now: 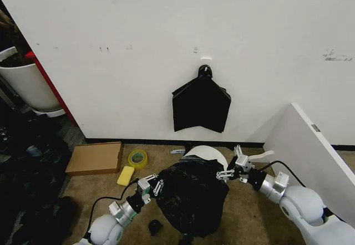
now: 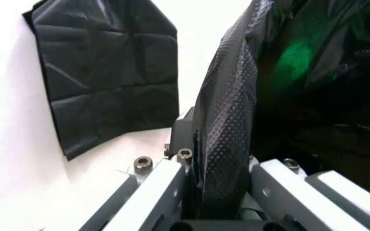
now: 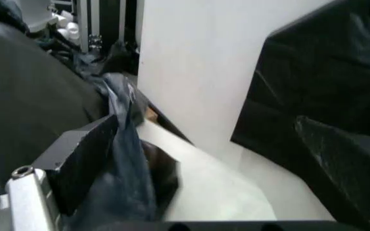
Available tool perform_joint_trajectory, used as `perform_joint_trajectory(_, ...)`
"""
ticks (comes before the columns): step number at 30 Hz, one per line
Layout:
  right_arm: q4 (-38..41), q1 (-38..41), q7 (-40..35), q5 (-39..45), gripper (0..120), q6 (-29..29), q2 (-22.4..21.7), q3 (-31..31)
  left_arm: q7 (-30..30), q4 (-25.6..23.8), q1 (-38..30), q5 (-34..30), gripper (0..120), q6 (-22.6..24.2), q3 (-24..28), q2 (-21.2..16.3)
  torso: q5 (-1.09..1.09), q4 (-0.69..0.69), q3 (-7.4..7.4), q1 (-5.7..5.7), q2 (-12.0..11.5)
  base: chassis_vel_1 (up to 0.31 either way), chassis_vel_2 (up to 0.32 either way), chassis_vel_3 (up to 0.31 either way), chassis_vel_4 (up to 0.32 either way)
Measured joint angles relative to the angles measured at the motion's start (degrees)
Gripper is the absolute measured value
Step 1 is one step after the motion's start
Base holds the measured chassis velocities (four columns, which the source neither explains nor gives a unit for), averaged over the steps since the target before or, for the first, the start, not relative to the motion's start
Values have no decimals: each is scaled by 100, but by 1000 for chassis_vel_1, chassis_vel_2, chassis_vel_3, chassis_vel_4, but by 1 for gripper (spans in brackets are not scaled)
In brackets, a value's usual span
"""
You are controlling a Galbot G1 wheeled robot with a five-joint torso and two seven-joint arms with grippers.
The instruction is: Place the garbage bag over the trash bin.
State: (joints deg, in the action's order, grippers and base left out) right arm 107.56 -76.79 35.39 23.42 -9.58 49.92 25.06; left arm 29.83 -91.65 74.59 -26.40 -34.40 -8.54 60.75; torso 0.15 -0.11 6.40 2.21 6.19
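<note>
Black plastic pinched in our left pincer, left gripper (image 1: 156,185) clenched on the garbage bag (image 1: 191,198) at its left edge, right gripper (image 1: 228,173) open at its right edge, bag draped over the trash bin (image 1: 208,152), bin's far rim bare, folded black bundle (image 1: 201,106) on the wall beyond.

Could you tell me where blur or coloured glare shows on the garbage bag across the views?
Left wrist view: a green glow lies on the garbage bag, its clamped fold sharp. Right wrist view: the bag's film looks soft and smeared. Head view: the bag is evenly lit.
</note>
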Motion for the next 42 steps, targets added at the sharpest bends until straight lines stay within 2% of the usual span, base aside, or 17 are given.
perform_joint_trajectory(4, -257, 45, 304, 90, 100, -36, 59, 140, 172, -17, -2, -6, 0, -36, -1, -6, 0, -1, 0, 0, 0, 0, 0, 0, 0)
perform_joint_trajectory(9, -822, 324, 1268, 667, 100, -42, 176, 266, 525, -102, 50, -17, 0, -111, -36, 10, 0, 1, 0, 0, 0, 0, 0, 0, 0)
perform_joint_trajectory(17, -1164, 406, 1864, 1554, 100, -29, 241, 331, 502, -126, 52, -104, 0, -117, -74, 68, 0, 0, 0, 0, 0, 0, 0, 0, 0)
perform_joint_trajectory(19, -1208, 391, 1988, 2477, 100, -65, 297, 351, 164, -126, 24, -293, 0, -1, -74, 130, 0, 0, 0, 0, 0, 0, 0, 0, 0)
perform_joint_trajectory(21, -1048, 330, 1705, 3343, 100, -114, 390, 321, -470, -114, -18, -351, 0, 242, -36, 193, 0, -1, 0, 0, 0, 0, 0, 0, 0)
perform_joint_trajectory(22, -1048, 330, 1705, 3343, 100, -114, 390, 321, -470, -114, -18, -351, 0, 242, -36, 193, 0, -1, 0, 0, 0, 0, 0, 0, 0)
perform_joint_trajectory(23, -929, 290, 1519, 3636, 100, -128, 441, 296, -814, -110, -32, -352, 0, 398, -13, 222, 0, -1, 0, 0, 0, 0, 0, 0, 0)
perform_joint_trajectory(25, -519, 136, 972, 4129, 100, -202, 610, 176, -1853, -122, -49, -413, 0, 969, 38, 310, -2, -1, 0, 0, 0, 0, 0, 0, 0)
perform_joint_trajectory(27, -48, -58, 240, 3970, 100, -404, 810, -27, -2572, -235, -48, -732, 0, 1558, 63, 385, -1, 1, 0, 0, 0, 0, 0, 0, 0)
perform_joint_trajectory(29, 384, -321, -1062, 2544, 100, -580, 1092, -276, -3404, -631, -40, -1584, 0, 2550, 42, 514, -2, 2, 0, 0, 0, 0, 0, 0, 0)
perform_joint_trajectory(30, 384, -321, -1062, 2544, 100, -580, 1092, -276, -3404, -631, -40, -1584, 0, 2550, 42, 514, -2, 2, 0, 0, 0, 0, 0, 0, 0)
perform_joint_trajectory(32, 506, -500, -1780, 1212, 100, -772, 1285, -429, -4079, -985, -58, -2401, 0, 3371, -86, 641, -3, -1, 0, 0, 0, 0, 0, 0, 0)
perform_joint_trajectory(34, 492, -599, -1839, 396, 100, -1112, 1415, -515, -4596, -1242, -93, -3057, 0, 4114, -328, 756, 0, -2, 0, 0, 0, 0, 0, 0, 0)
perform_joint_trajectory(37, 458, -735, -1447, -45, 100, -1441, 1528, -552, -5229, -1524, -204, -4465, 0, 5392, -950, 986, -1, 1, 0, 0, 0, 0, 0, 0, 0)
perform_joint_trajectory(38, 458, -735, -1447, -45, 100, -1441, 1528, -552, -5229, -1524, -204, -4465, 0, 5392, -950, 986, -1, 1, 0, 0, 0, 0, 0, 0, 0)
perform_joint_trajectory(40, 458, -811, -1322, -118, 100, -1532, 1571, -562, -5537, -1561, -300, -5305, 0, 6146, -1362, 1116, -1, -1, 0, 0, 0, 0, 0, 0, 0)
perform_joint_trajectory(42, 455, -850, -1318, -253, 100, -1620, 1607, -540, -5807, -1560, -373, -5997, 0, 6642, -1716, 1214, -2, -1, 0, 0, 0, 0, 0, 0, 0)
